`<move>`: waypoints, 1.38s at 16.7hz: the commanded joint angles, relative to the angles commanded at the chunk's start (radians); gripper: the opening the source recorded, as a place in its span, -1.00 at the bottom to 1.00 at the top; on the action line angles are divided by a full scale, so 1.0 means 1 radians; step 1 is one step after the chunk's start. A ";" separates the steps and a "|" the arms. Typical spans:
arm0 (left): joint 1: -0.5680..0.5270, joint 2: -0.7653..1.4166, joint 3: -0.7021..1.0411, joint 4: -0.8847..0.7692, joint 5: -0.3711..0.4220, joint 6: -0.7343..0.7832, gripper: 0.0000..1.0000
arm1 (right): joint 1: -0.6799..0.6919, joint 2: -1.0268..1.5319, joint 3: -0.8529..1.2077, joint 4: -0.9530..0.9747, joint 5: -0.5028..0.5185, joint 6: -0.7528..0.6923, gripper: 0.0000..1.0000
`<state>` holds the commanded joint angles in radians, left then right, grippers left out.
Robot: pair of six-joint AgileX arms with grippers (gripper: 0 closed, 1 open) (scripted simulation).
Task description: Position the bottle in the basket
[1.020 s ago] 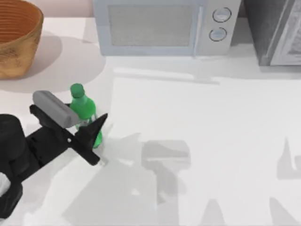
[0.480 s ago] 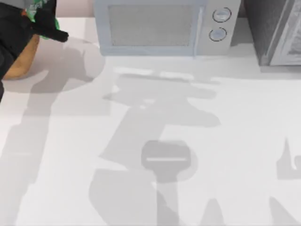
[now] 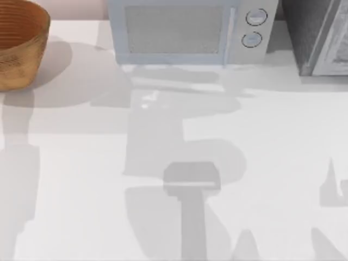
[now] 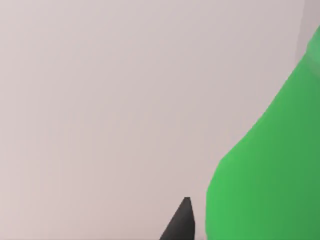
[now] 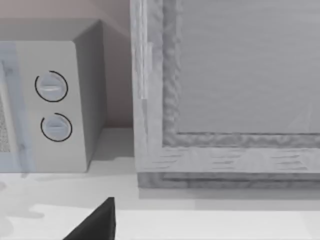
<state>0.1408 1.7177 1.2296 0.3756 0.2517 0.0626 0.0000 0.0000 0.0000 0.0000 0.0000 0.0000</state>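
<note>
The left gripper [image 4: 235, 222] appears clamped on the bottle [image 4: 265, 165], one dark fingertip [image 4: 182, 220] beside its body at the left wrist view's lower right, against bare wall. Its long axis runs lower to upper right, shoulder narrowing upward. The basket [image 3: 19, 60], upper left of the top view, looks empty, so lowering and release remain; the right arm idles facing the microwave [image 5: 55, 105].

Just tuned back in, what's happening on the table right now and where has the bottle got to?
The left gripper has the green bottle right against it in the left wrist view, with one dark fingertip beside it and a plain wall behind, so it looks carried up off the table. The basket sits at the table's far left corner, beside the microwave; nothing green shows in the part of it seen from above. The right arm is parked facing the microwave.
</note>
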 joint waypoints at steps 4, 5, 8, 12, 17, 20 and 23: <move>0.069 -0.022 0.109 -0.204 -0.002 0.005 -1.00 | 0.000 0.000 0.000 0.000 0.000 0.000 1.00; 0.079 -0.021 0.127 -0.230 -0.002 0.006 -1.00 | 0.000 0.000 0.000 0.000 0.000 0.000 1.00; 0.087 -0.019 0.141 -0.251 -0.001 0.007 -1.00 | 0.000 0.000 0.000 0.000 0.000 0.000 1.00; 0.082 -0.014 0.141 -0.246 -0.002 0.009 -1.00 | 0.000 0.000 0.000 0.000 0.000 0.000 1.00; 0.070 0.104 0.182 -0.177 -0.014 0.004 -1.00 | 0.000 0.000 0.000 0.000 0.000 0.000 1.00; 0.062 0.174 0.207 -0.127 -0.022 0.001 -1.00 | 0.000 0.000 0.000 0.000 0.000 0.000 1.00; 0.060 0.181 0.210 -0.119 -0.024 0.001 -1.00 | 0.000 0.000 0.000 0.000 0.000 0.000 1.00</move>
<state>0.2008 1.8985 1.4396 0.2564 0.2273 0.0641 0.0000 0.0000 0.0000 0.0000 0.0000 0.0000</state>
